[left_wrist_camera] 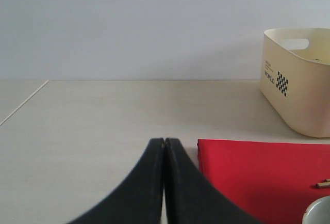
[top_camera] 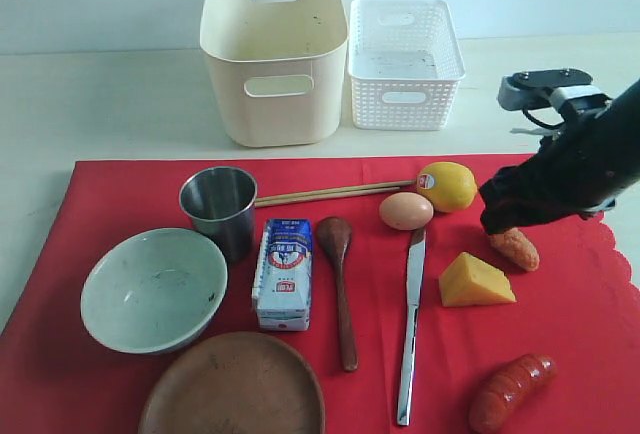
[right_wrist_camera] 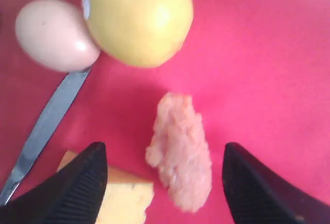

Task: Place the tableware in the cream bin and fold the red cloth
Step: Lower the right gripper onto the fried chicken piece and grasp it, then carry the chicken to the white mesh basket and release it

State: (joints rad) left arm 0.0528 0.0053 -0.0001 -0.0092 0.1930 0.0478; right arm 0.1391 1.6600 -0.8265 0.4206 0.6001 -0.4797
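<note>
The red cloth point(top_camera: 580, 304) lies flat and carries a steel cup point(top_camera: 219, 206), a pale bowl point(top_camera: 152, 289), a brown plate point(top_camera: 232, 386), a wooden spoon point(top_camera: 339, 274), chopsticks point(top_camera: 330, 194) and a silver knife point(top_camera: 410, 324). Behind it stands the cream bin point(top_camera: 272, 54), which looks empty. My right gripper point(top_camera: 500, 216) hangs open just above the cloth's right part, its jaws either side of a breaded food piece point(right_wrist_camera: 180, 152) without touching it. The left gripper point(left_wrist_camera: 164, 141) is shut on nothing, high over bare table by the cloth's corner point(left_wrist_camera: 247, 167), out of the exterior view.
A white lattice basket point(top_camera: 404, 64) stands right of the bin. On the cloth lie a milk carton point(top_camera: 285, 272), a lemon point(top_camera: 447, 186), an egg point(top_camera: 405, 211), a cheese wedge point(top_camera: 473, 281) and a sausage point(top_camera: 510, 391). The knife blade point(right_wrist_camera: 46, 126) runs well to the left of the right gripper.
</note>
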